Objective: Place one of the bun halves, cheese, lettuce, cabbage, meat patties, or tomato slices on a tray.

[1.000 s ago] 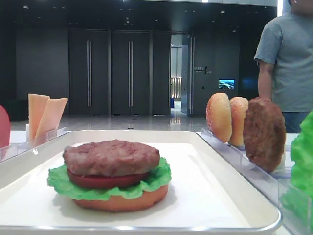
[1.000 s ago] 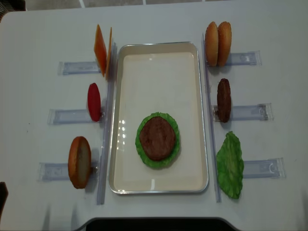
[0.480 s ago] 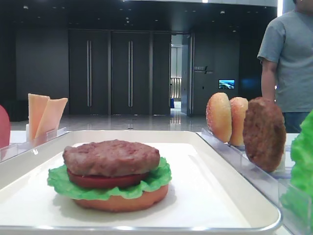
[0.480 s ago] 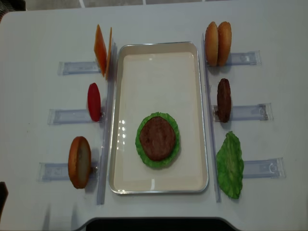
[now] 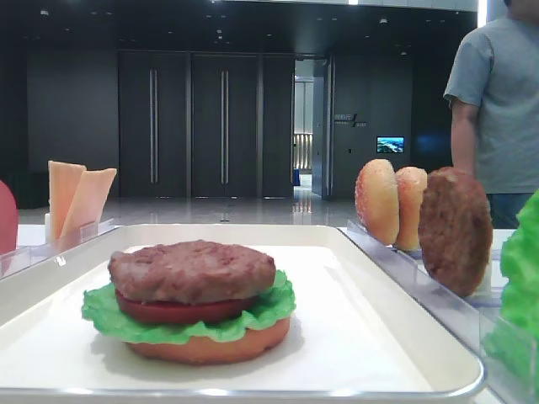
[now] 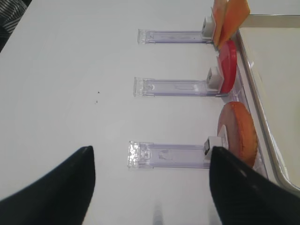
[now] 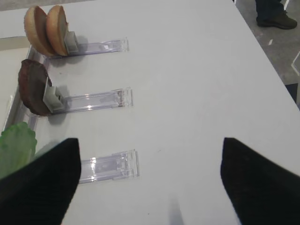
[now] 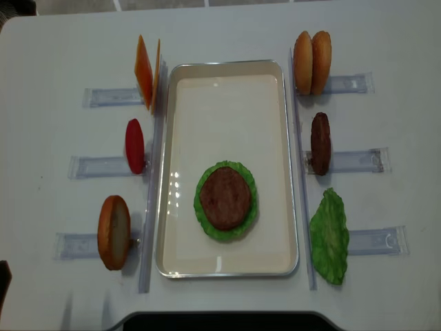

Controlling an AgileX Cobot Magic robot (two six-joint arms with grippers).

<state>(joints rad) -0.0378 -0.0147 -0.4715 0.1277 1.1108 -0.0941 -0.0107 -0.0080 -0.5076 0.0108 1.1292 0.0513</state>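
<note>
Exhibition-hall lobby: dark panelled doors [image 5: 189,126], wall screen [image 5: 390,144]

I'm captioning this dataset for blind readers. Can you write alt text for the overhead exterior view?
A white tray on a white table holds a stacked burger: meat patty on lettuce. Left of it, standing in clear holders: cheese slices, a tomato slice, a bun half. Right: two bun halves, a patty, a lettuce leaf.

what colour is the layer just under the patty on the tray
Red, a tomato slice between the patty and the green lettuce; clearest in the high exterior view.
</note>
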